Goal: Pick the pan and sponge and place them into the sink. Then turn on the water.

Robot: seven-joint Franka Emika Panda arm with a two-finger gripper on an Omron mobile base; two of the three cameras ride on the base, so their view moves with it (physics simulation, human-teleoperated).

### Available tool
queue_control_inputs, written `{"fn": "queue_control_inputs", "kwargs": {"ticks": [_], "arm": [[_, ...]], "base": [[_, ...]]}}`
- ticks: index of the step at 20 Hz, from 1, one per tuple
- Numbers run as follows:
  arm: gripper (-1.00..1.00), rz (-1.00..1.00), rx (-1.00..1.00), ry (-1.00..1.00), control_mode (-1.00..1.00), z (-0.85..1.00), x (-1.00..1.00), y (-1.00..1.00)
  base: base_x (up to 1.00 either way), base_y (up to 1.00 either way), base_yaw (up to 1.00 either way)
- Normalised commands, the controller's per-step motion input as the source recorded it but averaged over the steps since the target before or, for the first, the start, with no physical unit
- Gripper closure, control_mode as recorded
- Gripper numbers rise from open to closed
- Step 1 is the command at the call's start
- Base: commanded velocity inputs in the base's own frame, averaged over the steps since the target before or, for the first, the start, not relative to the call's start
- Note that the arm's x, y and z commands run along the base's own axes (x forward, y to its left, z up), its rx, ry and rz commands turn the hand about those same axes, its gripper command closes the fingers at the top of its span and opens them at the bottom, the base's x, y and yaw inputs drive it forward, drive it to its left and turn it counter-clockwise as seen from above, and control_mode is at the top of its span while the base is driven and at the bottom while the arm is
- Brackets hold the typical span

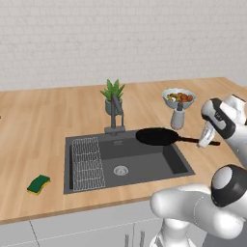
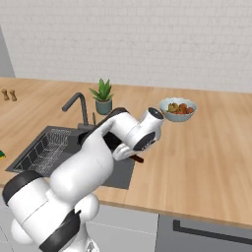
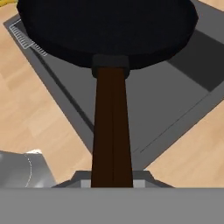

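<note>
- Wooden counter (image 1: 43, 125) runs below a white brick wall, and the dark sink (image 1: 144, 161) is set into it, with a wire rack (image 1: 88, 161) on its left side and a faucet (image 1: 116, 113) behind it.
- The pan (image 1: 157, 136) hangs in the air over the back right part of the sink, level, with its handle (image 1: 195, 140) pointing toward the arm.
- The gripper (image 1: 208, 140) is closed on the end of this handle; in the hand view the fingers are narrow around it. I think the handle is taken at its end so that the pan can reach over the basin.
- The sponge (image 1: 38, 184) lies on the counter, left of the sink, untouched.
- A bowl of food (image 1: 179, 98) and a small plant (image 1: 112, 92) stand behind the sink.
- The arm bends from the lower right, with the wrist turned sideways toward the sink.
- No water runs from the faucet.
</note>
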Motion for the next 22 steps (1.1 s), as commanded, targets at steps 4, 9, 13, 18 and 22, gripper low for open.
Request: {"fn": "queue_control_inputs", "kwargs": {"ticks": [4, 9, 13, 18, 22], "arm": [[1.0, 0.05, 0.0, 0.0, -1.0, -0.77, 0.34, 0.68], [1.0, 0.01, 0.0, 0.0, -1.0, -0.7, 0.34, 0.47], [1.0, 0.06, 0.0, -0.02, -1.0, -0.78, 0.36, 0.36], [1.0, 0.05, -0.01, -0.02, -1.0, -0.68, 0.4, 0.31], [1.0, 0.04, 0.0, -0.02, -1.0, -0.53, 0.47, 0.24]], "base": [[0.0, 0.0, 0.0], [0.0, 0.0, 0.0], [0.0, 0.0, 0.0], [0.0, 0.0, 0.0], [0.0, 0.0, 0.0]]}}
